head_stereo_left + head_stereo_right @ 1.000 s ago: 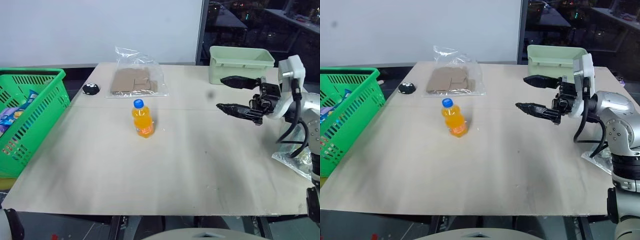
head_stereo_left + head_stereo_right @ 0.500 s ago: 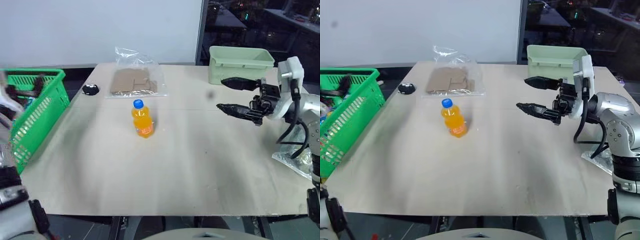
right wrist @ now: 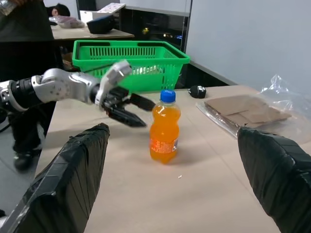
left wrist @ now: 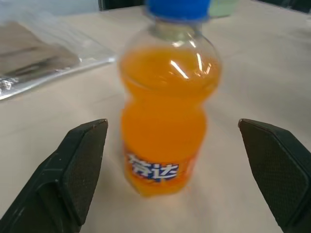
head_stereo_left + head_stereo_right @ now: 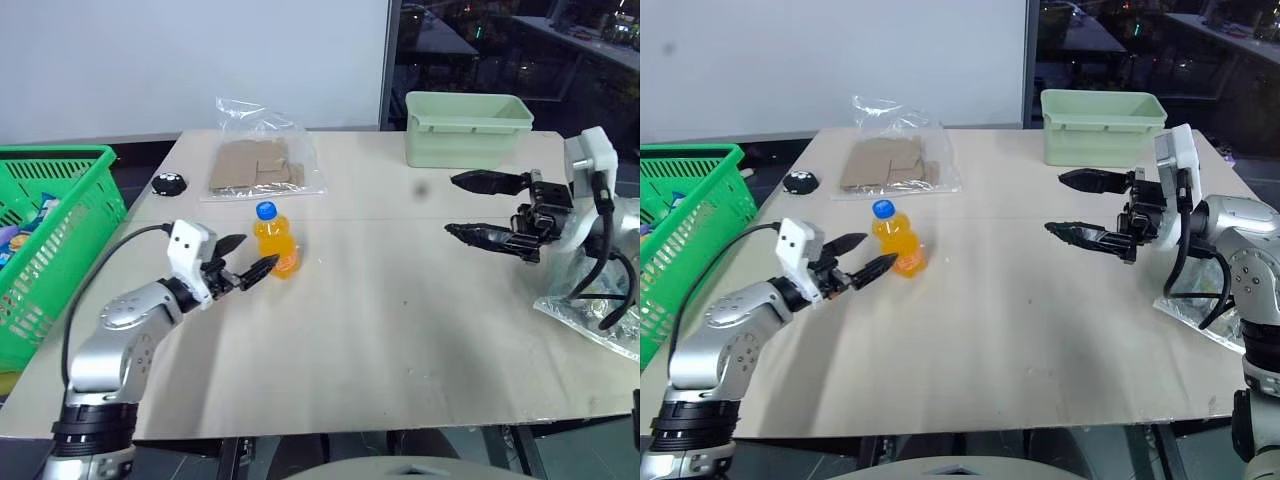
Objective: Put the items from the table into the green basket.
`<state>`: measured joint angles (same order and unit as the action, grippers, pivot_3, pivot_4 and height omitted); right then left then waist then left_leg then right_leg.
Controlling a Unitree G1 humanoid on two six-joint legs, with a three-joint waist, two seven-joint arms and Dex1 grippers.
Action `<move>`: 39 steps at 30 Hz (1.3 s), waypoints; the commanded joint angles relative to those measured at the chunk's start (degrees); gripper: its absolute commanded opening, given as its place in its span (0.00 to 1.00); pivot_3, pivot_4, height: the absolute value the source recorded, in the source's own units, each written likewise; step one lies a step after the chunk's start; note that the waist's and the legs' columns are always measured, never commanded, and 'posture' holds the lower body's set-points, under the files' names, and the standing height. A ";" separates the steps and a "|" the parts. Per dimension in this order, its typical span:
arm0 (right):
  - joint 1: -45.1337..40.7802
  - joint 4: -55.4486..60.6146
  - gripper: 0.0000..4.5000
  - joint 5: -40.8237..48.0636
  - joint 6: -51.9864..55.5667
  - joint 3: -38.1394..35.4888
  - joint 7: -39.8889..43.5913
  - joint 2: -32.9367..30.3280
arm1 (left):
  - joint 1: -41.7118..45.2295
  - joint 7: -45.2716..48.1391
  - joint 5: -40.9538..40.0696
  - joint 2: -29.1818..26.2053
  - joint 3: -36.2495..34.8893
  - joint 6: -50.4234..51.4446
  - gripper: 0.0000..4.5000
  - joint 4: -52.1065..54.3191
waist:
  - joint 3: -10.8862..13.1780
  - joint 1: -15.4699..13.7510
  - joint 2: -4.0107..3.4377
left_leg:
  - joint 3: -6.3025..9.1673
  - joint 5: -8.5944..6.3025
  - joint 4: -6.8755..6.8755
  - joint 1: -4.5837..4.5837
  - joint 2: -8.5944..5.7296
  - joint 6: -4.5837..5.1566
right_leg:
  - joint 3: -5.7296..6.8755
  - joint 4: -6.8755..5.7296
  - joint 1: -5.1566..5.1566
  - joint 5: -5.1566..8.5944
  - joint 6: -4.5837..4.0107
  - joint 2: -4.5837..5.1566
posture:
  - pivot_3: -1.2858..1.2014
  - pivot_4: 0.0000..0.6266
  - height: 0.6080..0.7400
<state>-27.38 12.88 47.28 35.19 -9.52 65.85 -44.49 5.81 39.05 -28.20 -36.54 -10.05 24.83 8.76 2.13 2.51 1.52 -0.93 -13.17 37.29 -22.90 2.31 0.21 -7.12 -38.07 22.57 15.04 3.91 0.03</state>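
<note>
A small orange drink bottle (image 5: 277, 245) with a blue cap stands upright near the middle of the table. My left gripper (image 5: 259, 251) is open just left of it, fingers pointing at it. In the left wrist view the bottle (image 4: 170, 111) stands ahead, between the two spread fingers. A clear bag of brown card pieces (image 5: 258, 165) lies farther back. Another crinkly clear bag (image 5: 590, 315) lies at the table's right edge. My right gripper (image 5: 450, 204) hovers open and empty over the right side, pointing left. The green basket (image 5: 60, 215), holding packets, stands at the far left.
A pale mint tub (image 5: 467, 128) stands at the back right of the table. A small black disc (image 5: 166, 184) lies left of the bag of card pieces. A person in dark clothes (image 3: 24, 29) stands left of the basket in the right wrist view.
My left arm has swung from the basket onto the table and now points its open gripper at the bottle. The camera has shifted a little. The right gripper has kept its place.
</note>
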 commanded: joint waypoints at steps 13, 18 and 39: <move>1.84 0.00 1.00 -6.15 0.47 1.35 -0.22 -5.07 | 6.96 -8.56 8.60 8.95 4.09 -3.94 0.99 -1.94 | 0.01 0.62 -0.03 | 0.01 -0.01 -0.02 -0.02 -0.02 0.01 | -0.05 0.02 0.01 -0.01 0.00 -0.03 | 0.50 0.00 1.00; 1.43 -0.04 1.00 -6.28 0.40 1.46 0.10 -4.57 | 6.75 -8.56 8.04 10.41 3.98 -2.66 0.88 -1.80 | 0.00 0.91 -0.01 | 0.01 -0.01 0.00 -0.03 -0.04 0.01 | -0.06 0.05 -0.03 -0.01 0.01 -0.01 | 0.50 0.00 1.00; -6.40 -1.09 1.00 12.18 5.13 -5.05 1.14 3.65 | 21.15 -21.25 19.89 -2.60 -10.06 -14.18 0.54 -10.81 | 0.08 1.68 0.07 | 0.14 -0.01 -0.10 -0.04 -0.04 0.02 | -0.01 0.07 -0.04 -0.01 0.01 -0.08 | 0.52 0.00 1.00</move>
<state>-32.20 11.87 58.11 40.14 -13.22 67.09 -40.93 26.71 19.30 -9.79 -37.92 -17.38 11.85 -1.62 2.21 4.19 1.59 -0.79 -13.19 37.14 -22.92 2.27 0.24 -7.13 -38.01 22.56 15.03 3.92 -0.04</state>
